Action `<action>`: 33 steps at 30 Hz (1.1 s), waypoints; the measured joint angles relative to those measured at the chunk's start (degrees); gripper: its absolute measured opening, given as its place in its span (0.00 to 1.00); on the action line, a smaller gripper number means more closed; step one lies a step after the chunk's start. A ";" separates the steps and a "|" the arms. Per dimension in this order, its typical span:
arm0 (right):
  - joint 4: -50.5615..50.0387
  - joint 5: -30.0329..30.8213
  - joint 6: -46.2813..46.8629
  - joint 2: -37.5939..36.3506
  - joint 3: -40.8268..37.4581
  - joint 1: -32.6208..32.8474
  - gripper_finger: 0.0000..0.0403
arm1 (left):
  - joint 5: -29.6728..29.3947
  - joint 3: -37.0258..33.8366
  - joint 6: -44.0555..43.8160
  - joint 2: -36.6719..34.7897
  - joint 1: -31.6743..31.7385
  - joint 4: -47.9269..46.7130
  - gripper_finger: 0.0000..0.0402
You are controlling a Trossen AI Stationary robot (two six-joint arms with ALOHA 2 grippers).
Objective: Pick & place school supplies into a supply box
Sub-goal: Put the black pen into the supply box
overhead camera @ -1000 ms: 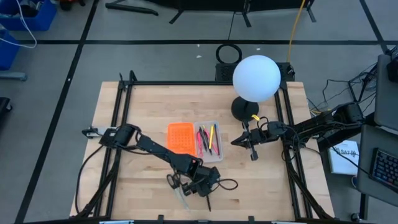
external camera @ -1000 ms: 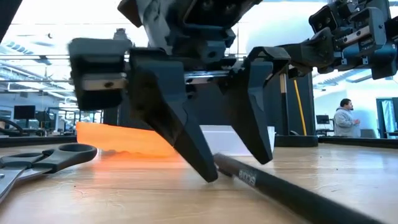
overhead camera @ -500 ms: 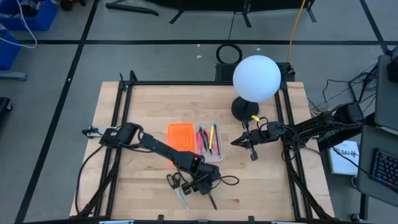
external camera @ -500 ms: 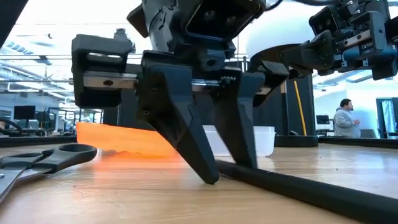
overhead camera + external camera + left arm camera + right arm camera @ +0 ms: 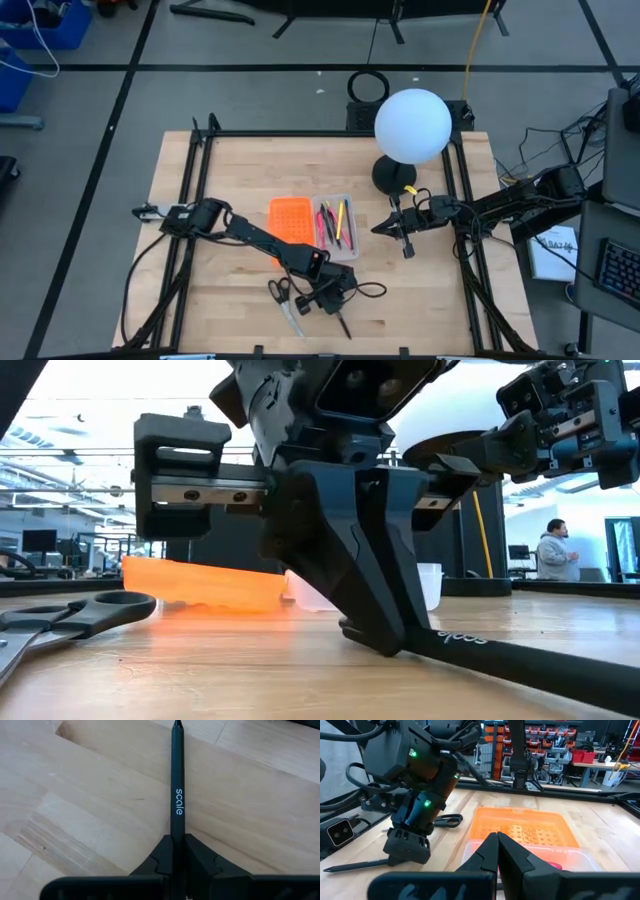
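Several pens point(image 5: 333, 222) already lie in the clear tray of the supply box point(image 5: 291, 221) at mid-tabletop, so the job looks partly done. Left tool point(image 5: 336, 306) is down at the near edge, its fingers point(image 5: 161, 857) pinched narrow around a black pen point(image 5: 177, 790) that rests on the wood, not yet lifted. Scissors point(image 5: 283, 297) lie just left of it, untouched. Right tool point(image 5: 404, 240) hangs closed and empty, right of the box. Pen and scissors remain to be boxed.
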 joint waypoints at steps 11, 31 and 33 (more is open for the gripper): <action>-0.10 -0.03 0.01 0.02 0.02 0.00 0.00 | -1.55 -0.79 -2.13 -5.37 0.11 0.30 0.07; -1.54 -0.01 1.40 0.00 0.02 0.04 0.00 | -18.17 -0.39 -1.27 -21.76 4.74 -16.74 0.02; -2.82 -0.07 1.49 0.00 0.02 0.27 0.00 | -17.06 -2.20 -2.37 -24.03 4.77 -19.51 0.01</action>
